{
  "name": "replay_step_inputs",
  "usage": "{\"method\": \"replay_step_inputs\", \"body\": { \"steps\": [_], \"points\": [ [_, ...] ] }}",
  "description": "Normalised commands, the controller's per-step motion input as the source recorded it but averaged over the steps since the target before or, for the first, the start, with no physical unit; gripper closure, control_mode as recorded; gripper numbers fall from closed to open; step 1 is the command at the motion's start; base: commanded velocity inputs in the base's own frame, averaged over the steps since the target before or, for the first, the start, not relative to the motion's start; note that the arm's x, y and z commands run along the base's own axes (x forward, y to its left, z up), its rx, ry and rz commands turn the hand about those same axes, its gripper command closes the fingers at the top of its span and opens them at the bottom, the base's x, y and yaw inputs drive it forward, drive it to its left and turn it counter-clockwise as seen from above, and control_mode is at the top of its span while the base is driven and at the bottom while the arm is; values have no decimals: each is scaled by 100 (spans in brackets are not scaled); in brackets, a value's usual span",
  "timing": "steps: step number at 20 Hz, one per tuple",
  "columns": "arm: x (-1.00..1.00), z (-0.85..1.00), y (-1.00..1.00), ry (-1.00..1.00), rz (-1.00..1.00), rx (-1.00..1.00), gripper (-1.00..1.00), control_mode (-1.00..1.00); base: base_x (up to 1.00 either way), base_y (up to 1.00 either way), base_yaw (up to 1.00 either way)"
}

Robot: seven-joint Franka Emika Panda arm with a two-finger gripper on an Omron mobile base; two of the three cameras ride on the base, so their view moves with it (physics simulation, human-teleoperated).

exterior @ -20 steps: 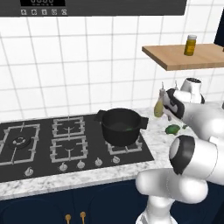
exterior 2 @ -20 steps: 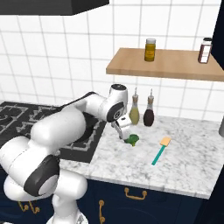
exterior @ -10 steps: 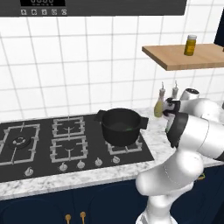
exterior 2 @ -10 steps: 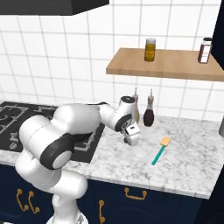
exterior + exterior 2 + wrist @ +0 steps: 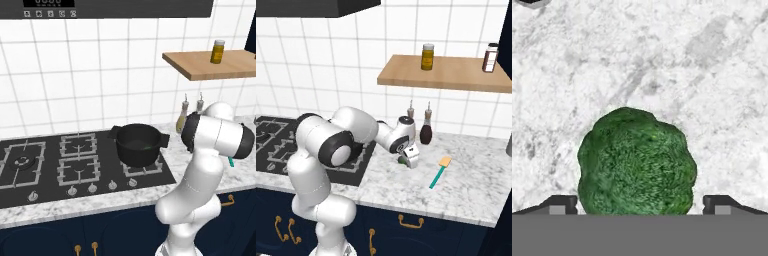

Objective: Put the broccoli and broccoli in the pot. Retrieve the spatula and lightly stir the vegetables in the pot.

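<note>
One broccoli point(image 5: 637, 162) lies on the marble counter, a bright-green lump. My gripper point(image 5: 640, 204) is open and low over it, a dark fingertip point(image 5: 562, 202) on either side of it, not closed on it. In the right base view the gripper point(image 5: 409, 161) sits down at the counter with the broccoli point(image 5: 402, 160) peeking out at its left. The black pot point(image 5: 139, 145) stands on the stove's front right burner, and a small green piece point(image 5: 145, 147) shows inside it. The spatula point(image 5: 438, 172) lies flat on the counter to the right of the gripper, tan blade away from me.
Two bottles point(image 5: 426, 131) stand against the tiled wall just behind the gripper. A wooden shelf point(image 5: 446, 72) with two jars hangs above them. The black stove point(image 5: 45, 165) stretches to the left of the pot.
The hand has come down a little lower over the broccoli on the counter. Its jaws have stayed open.
</note>
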Motion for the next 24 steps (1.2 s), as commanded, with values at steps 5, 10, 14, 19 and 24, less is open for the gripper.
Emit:
{"method": "replay_step_inputs", "body": {
  "steps": [5,10,14,19,24],
  "points": [
    [38,-26,-19,0,0,0,-100,-100,0,0,0],
    [19,-18,-7,0,0,1,100,-100,0,0,0],
    [-30,49,0,-4,1,1,100,-100,0,0,0],
    [-62,100,5,-8,3,0,100,-100,0,0,0],
    [-66,100,42,0,5,0,100,-100,0,0,0]
  ]
}}
